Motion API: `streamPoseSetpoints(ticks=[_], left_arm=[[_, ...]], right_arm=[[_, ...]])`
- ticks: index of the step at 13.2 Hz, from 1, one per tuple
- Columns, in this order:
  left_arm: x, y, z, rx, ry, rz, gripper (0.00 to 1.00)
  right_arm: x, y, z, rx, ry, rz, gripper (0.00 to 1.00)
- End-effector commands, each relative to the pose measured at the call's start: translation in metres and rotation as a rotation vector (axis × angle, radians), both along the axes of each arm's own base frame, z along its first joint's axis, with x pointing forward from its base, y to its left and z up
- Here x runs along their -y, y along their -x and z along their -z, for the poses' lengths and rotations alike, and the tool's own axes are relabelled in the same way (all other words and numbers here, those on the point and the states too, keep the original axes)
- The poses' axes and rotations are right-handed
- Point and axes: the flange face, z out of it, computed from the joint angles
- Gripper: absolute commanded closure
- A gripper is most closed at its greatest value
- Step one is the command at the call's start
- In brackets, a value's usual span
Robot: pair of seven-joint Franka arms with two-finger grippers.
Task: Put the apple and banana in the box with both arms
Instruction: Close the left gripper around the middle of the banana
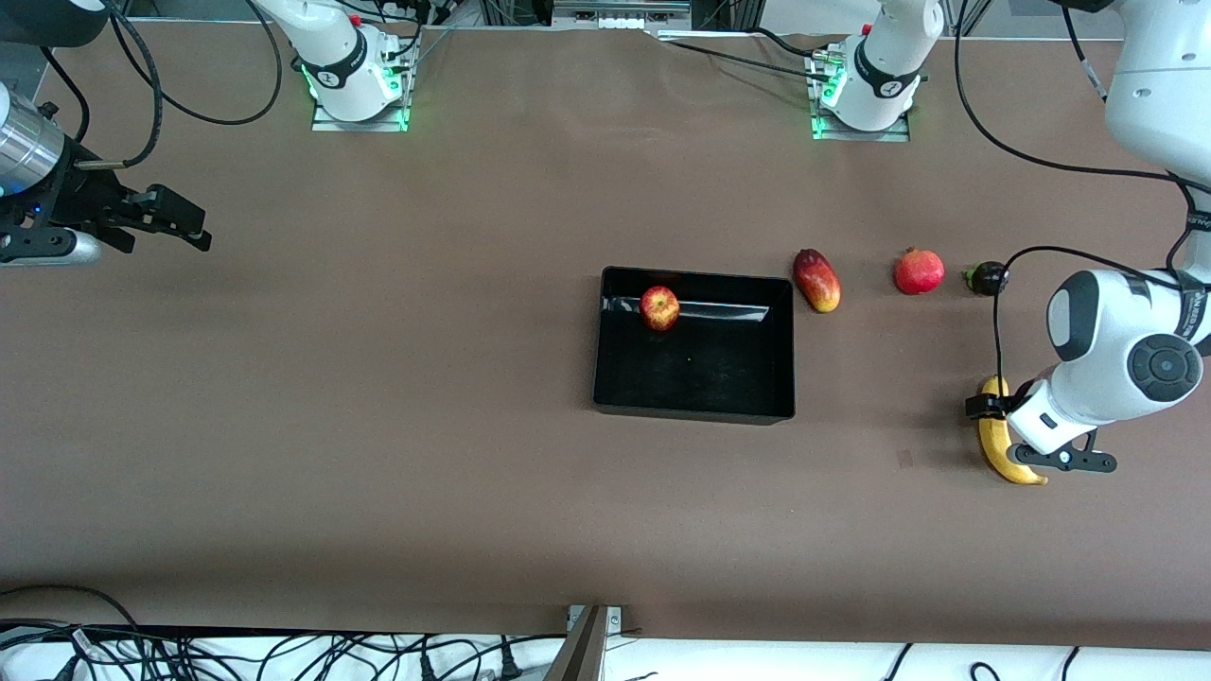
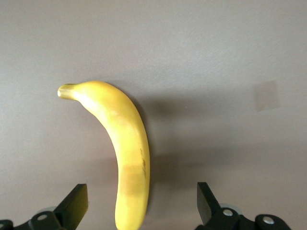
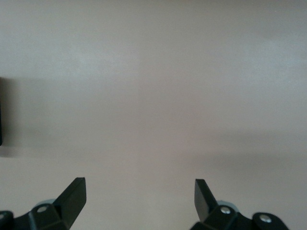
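Observation:
The red and yellow apple [image 1: 659, 307] lies inside the black box [image 1: 695, 412], near the wall on the robots' side. The yellow banana [image 1: 996, 445] lies on the table at the left arm's end, nearer to the front camera than the box. My left gripper [image 1: 1026, 437] is low over the banana and open. In the left wrist view the banana [image 2: 127, 143] runs between the two fingers of the left gripper [image 2: 142, 201], which do not touch it. My right gripper [image 1: 184, 225] is open and empty over bare table at the right arm's end; it also shows in the right wrist view [image 3: 140, 196].
An elongated red-yellow fruit [image 1: 816, 280], a round red fruit with a crown tip [image 1: 919, 271] and a small dark purple fruit [image 1: 987, 278] lie in a row beside the box toward the left arm's end. Cables hang along the table's front edge.

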Motion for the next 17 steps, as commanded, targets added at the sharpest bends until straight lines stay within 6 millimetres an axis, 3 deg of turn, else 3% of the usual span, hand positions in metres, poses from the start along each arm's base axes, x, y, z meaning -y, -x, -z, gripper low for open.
streamPoseSetpoints(ticks=[1,3,5,6,9,11,14,17], left_arm=[[-0.015,-0.006,0.014,0.041,-0.011,0.035,0.0],[-0.022,-0.007,0.036,0.071,-0.023,0.045,0.0],[-0.021,-0.006,0.044,0.071,-0.024,0.033,0.76],[-0.019,-0.005,0.044,0.07,-0.022,0.035,1.0],[-0.016,-0.005,0.043,0.069,-0.019,0.019,1.0],[-0.007,-0.006,0.025,0.061,-0.026,-0.022,1.0],[0.057,-0.004,-0.028,-0.029,-0.037,-0.094,1.0],[0.136,0.007,-0.072,-0.074,0.022,-0.206,1.0]], right_arm=[[0.002,-0.002,-0.004,0.006,0.011,0.006,0.0],[0.002,-0.003,-0.004,0.009,0.011,0.006,0.0],[0.002,-0.003,-0.004,0.01,0.011,0.006,0.0],[0.003,-0.004,-0.005,0.013,0.011,0.008,0.0],[0.004,-0.004,-0.004,0.015,0.01,0.009,0.0],[0.003,-0.003,-0.004,0.012,0.013,0.007,0.0],[0.005,-0.004,-0.004,0.013,0.011,0.012,0.0],[0.005,-0.006,-0.002,0.013,0.011,0.012,0.0]])
